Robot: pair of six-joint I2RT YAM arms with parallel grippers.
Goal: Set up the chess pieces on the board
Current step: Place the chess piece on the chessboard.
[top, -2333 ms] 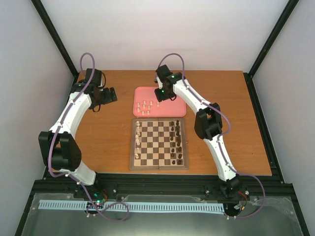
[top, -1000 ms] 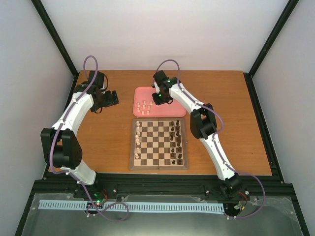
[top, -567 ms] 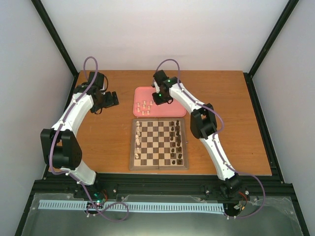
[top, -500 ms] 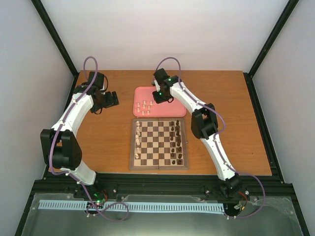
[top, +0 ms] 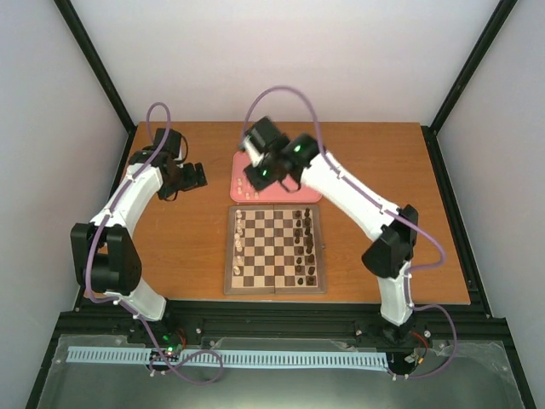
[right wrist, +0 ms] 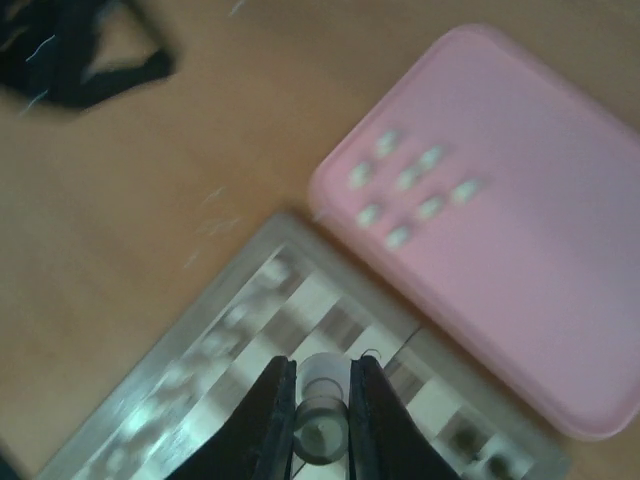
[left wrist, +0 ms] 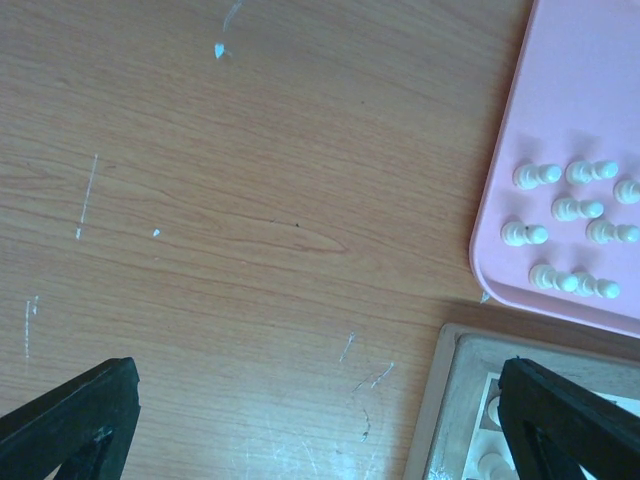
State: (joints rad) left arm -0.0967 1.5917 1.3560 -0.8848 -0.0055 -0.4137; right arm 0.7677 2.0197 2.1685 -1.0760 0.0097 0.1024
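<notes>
Left pincer (top: 196, 175) hangs over bare desk (top: 183, 239) to the left of the pink tray (top: 308, 194), spread wide and holding nothing. In its own camera the two black fingers (left wrist: 75, 415) frame mostly wood grain. The tray's corner, with a cluster of cream pawns (left wrist: 560, 230), lies off to the right, and a corner of the chessboard (left wrist: 450, 400) shows just below them.

Right pincer (top: 255, 173), blurred in the overhead view, sits above the left part of the tray, just past the board's far edge. It is closed narrowly on a single cream piece (right wrist: 321, 405), which is held at a tilt with its round top facing the wrist camera. Its type is too blurred to tell. Behind the piece that camera shows the board squares nearest the tray.

On the board, cream pieces (top: 240, 232) stand close together along the leftmost file, and the file beside it looks bare. The dark pieces (top: 305, 247) stand along the right-hand files. The open cream squares therefore lie toward the robot from the held piece and a little to its left, only a short way off. With the piece's long axis tilted, it should need carrying across, straightening and setting down. The right arm is the one to finish this. The piece hangs well above the board.
</notes>
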